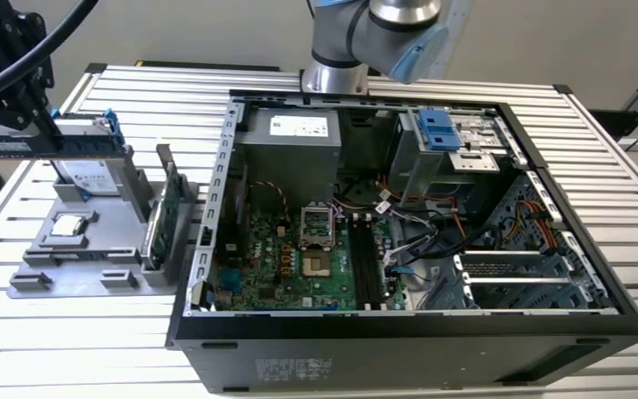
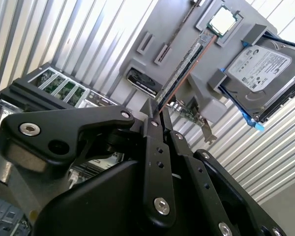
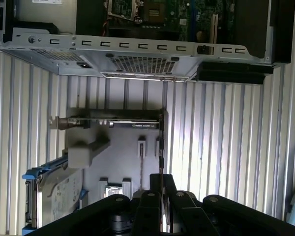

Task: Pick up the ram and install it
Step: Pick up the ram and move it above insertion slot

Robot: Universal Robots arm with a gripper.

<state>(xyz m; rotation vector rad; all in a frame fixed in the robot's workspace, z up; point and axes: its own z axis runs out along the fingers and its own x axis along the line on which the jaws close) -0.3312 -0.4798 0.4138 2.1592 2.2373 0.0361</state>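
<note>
The ram (image 1: 9, 147) is a long, thin, dark blue stick held level in the air at the exterior view's left, above the grey holder (image 1: 76, 258). My black gripper (image 1: 44, 135) is shut on its upper edge. In both wrist views the ram shows edge-on, running out from between the fingers: ram (image 2: 183, 66) from gripper (image 2: 155, 117), and ram (image 3: 161, 147) from gripper (image 3: 161, 178). The open computer case (image 1: 219, 208) lies to the exterior view's right of the holder. Black memory slots (image 1: 365, 262) sit on its green motherboard (image 1: 286, 274).
On the grey holder are a silver hard drive (image 1: 86, 170) in a blue bracket, a processor chip (image 1: 70, 224) and a green card (image 1: 164, 212) standing on edge. The arm's base (image 1: 336, 50) rises behind the case. Everything rests on a slatted aluminium table (image 1: 64, 349).
</note>
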